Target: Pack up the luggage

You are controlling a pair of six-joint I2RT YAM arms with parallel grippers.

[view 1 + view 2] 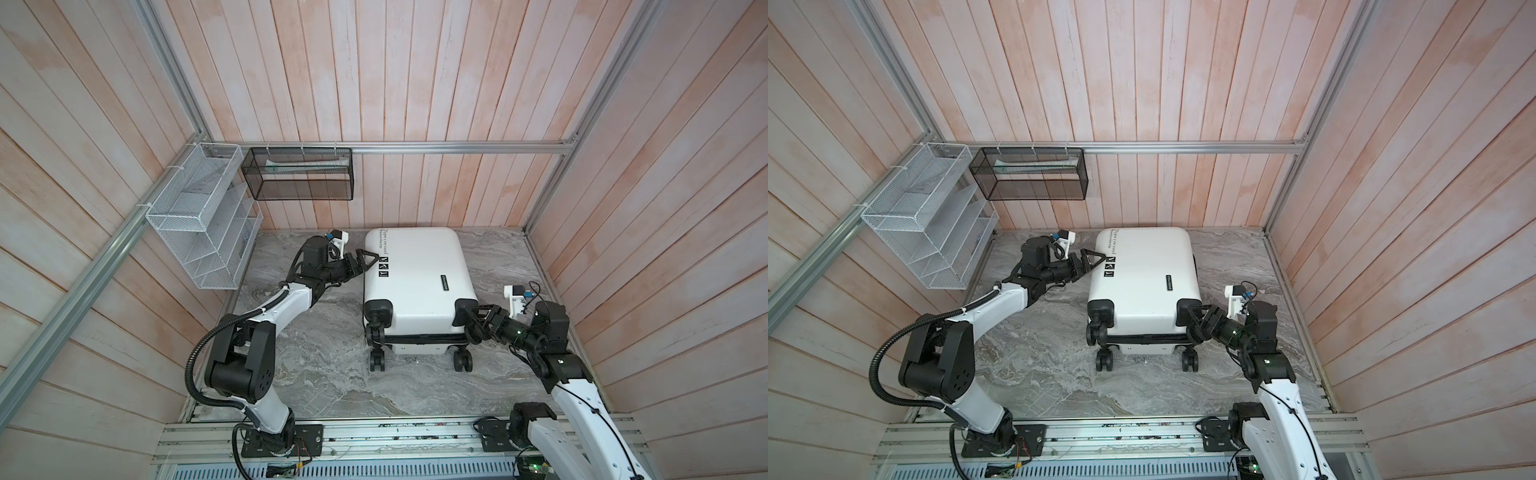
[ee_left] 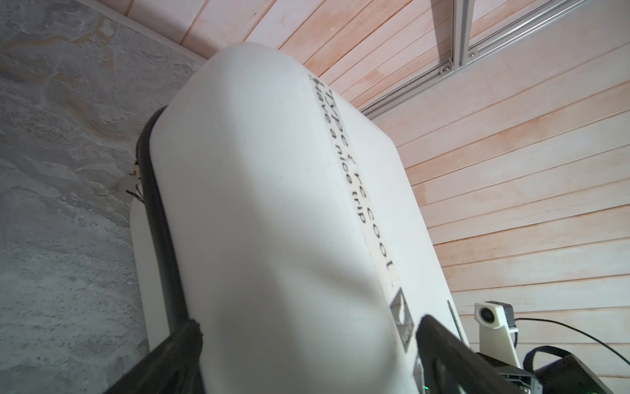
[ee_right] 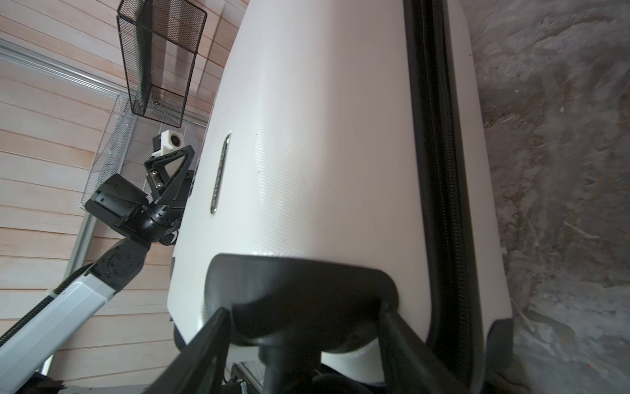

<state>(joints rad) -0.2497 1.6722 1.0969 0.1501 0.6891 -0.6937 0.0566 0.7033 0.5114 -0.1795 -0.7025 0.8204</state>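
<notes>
While the closed white luggage (image 1: 415,274) lies flat on the marble table (image 1: 328,374), wheels toward the arm bases, the right gripper (image 1: 469,320) sits at its near right wheel mount (image 3: 300,283), fingers on both sides; if they clamp, I cannot tell. Farther, the left gripper (image 1: 370,266) stands wide open around the left side edge.

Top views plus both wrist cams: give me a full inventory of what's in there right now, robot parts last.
luggage: one, white with black trim, lying flat mid-table.
wire-mesh basket: one, black, hung on the back rail.
wire rack: one, white, hung on the left wall.
table: one, grey marble pattern, under everything.
left gripper: one, black, open, straddling the luggage's left edge.
right gripper: one, black, jaws flanking the luggage's near right corner; grip unclear.
</notes>
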